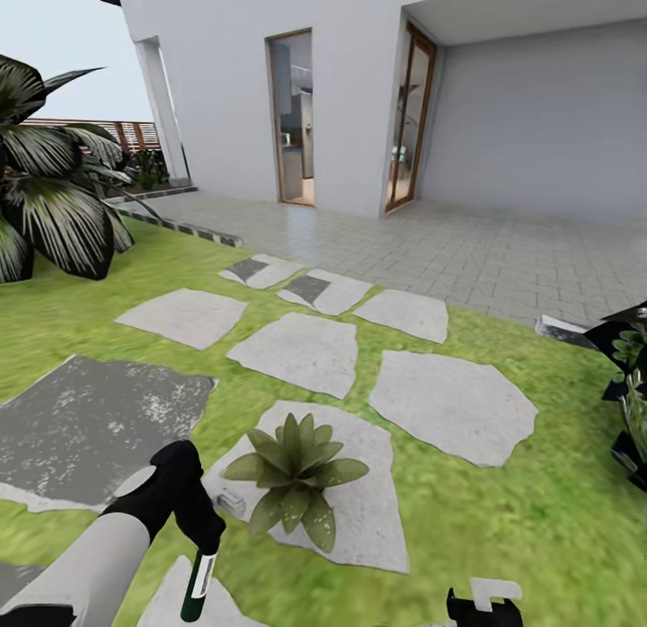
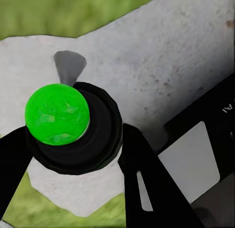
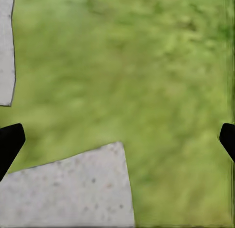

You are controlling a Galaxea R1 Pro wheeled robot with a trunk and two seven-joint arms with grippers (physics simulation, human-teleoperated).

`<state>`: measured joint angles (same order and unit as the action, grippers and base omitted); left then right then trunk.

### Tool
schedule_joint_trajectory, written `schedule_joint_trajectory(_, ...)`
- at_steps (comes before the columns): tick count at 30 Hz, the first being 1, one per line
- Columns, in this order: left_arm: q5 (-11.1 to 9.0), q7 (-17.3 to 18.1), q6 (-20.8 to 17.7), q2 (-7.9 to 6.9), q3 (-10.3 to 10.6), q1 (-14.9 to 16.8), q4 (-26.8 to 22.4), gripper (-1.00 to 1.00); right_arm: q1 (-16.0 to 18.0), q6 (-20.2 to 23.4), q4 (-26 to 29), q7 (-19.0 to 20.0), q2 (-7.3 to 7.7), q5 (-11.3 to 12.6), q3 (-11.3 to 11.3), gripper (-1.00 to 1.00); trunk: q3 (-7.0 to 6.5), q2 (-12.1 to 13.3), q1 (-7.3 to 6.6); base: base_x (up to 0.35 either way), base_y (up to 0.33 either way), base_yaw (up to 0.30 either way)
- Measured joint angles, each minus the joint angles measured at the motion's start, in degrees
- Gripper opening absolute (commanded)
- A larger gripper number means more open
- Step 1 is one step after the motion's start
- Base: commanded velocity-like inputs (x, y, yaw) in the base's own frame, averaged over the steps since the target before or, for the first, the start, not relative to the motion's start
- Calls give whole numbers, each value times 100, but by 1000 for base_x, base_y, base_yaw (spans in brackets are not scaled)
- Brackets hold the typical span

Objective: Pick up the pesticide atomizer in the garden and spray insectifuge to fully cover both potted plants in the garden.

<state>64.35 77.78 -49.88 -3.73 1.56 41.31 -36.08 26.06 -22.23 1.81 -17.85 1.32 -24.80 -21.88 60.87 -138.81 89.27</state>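
Potted plant [image 1: 295, 470]: rosette of pointed green leaves standing on a pale stepping stone [image 1: 368, 510] in the lawn [image 1: 503, 537]; its pot is hidden under the leaves, so contents cannot be told.
Second plant [image 1: 633, 375]: partly seen at the right edge of the head view, in a dark container; too cropped to identify.
Atomizer [image 1: 199, 587]: dark green bottle with a white label, hanging below the left pincer, over a stone just beside the potted plant. From the left wrist its end shows as a bright green dome [image 2: 57, 114] inside a black ring.
Left pincer [image 1: 205, 542]: black fingers pressed against the atomizer, pinching it.
Right pincer [image 3: 117, 139]: fingertips spread wide at the edges of the right wrist view, nothing between them, above grass and a stone corner.
Background: white house [image 1: 359, 88] with open doorways, paved terrace, large striped-leaf shrub [image 1: 49, 187] at left.
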Motion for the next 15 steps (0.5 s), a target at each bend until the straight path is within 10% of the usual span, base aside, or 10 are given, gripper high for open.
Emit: schedule_joint_trajectory(15,38,562,43,-242,53,6,-63,-100,0,3,-4,0,-34,28,-1,100,5,0,0,0,0,-115)
